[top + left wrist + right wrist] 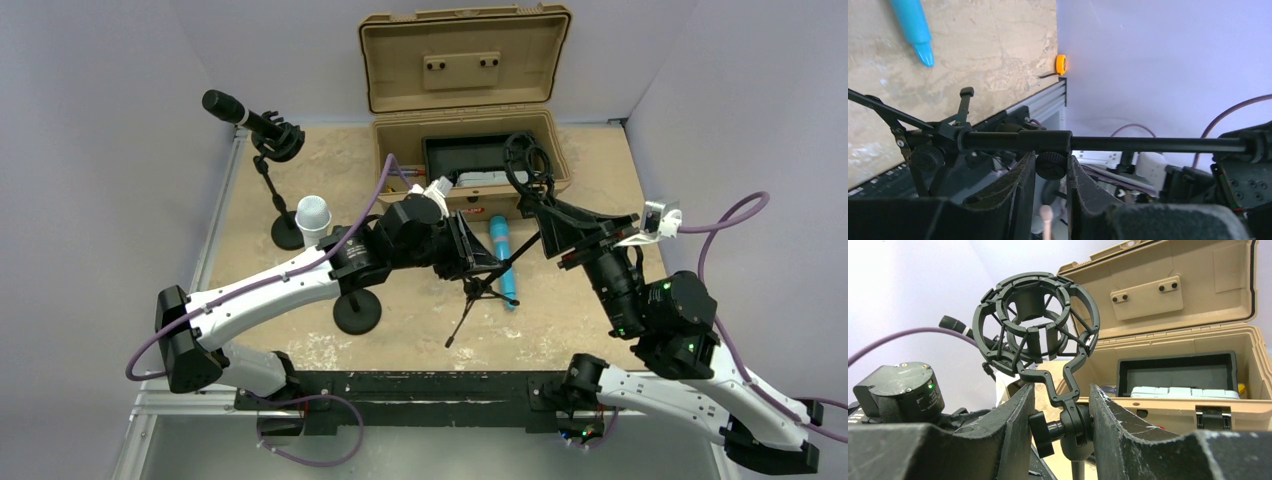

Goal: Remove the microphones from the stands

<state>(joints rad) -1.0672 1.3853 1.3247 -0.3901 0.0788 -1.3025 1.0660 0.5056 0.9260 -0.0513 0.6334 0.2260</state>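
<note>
Now the left gripper [486, 262] [1052, 161] is closed on the stand [481, 288] [1148, 144]. In the left wrist view its two fingers press the small round knob under the collar of the black pole. The right gripper [537, 207] [1060, 406] is closed too. It clamps the joint at the top of the same stand, just below the ring mount [528, 160] [1035, 320]. This mount is empty: only its thin bands cross the inside.

Seen from above, the stand is tilted. Its pole runs from the folding legs, close to the middle of the table [560, 312], up toward 1 o'clock, where the mount is in front of the case. If the legs touch the table, I cannot tell.

The blue microphone [499, 238] [910, 22] lies flat on the table, just at 3 o'clock from the middle. Its length goes along the 12-to-6 line, and the pole passes over it. It is apart from both grippers.

At 12 o'clock stands a tan case [465, 60] [1173, 290] with the lid open and a black tray inside. At 10 o'clock a black microphone [240, 113] sits in another mount, on a thin stand with a round foot. A white cup [313, 213] is just beside that foot. At 8 o'clock from the middle a second round black foot [357, 312] rests on the table, partly under the left arm.
</note>
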